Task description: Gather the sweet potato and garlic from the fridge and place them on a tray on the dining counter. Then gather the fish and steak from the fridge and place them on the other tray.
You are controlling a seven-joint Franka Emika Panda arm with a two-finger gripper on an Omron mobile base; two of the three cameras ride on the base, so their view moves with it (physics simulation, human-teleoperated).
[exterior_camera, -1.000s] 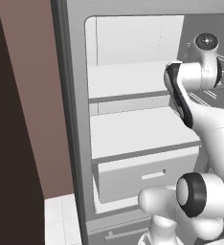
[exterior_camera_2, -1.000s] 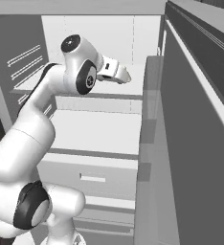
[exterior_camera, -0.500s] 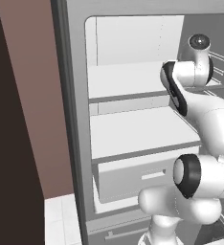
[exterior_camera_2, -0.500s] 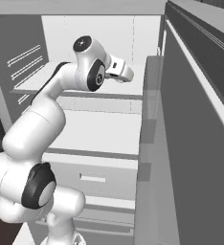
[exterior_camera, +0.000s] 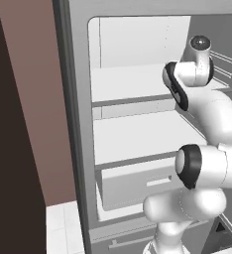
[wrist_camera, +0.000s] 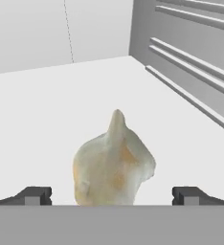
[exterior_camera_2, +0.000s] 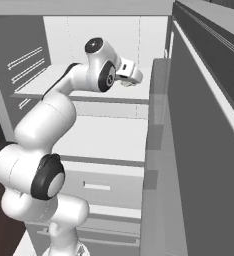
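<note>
The end effector [wrist_camera: 112, 196] stands with its two fingertips [wrist_camera: 35, 195] wide apart, holding nothing. Between them, just ahead, the garlic [wrist_camera: 113, 160] sits upright on a white shelf [wrist_camera: 47, 110] inside the fridge [exterior_camera: 81, 149], its pointed tip upward. Beyond it the shelf runs back to the pale rear wall; a ribbed side wall [wrist_camera: 190, 62] rises beside it.
</note>
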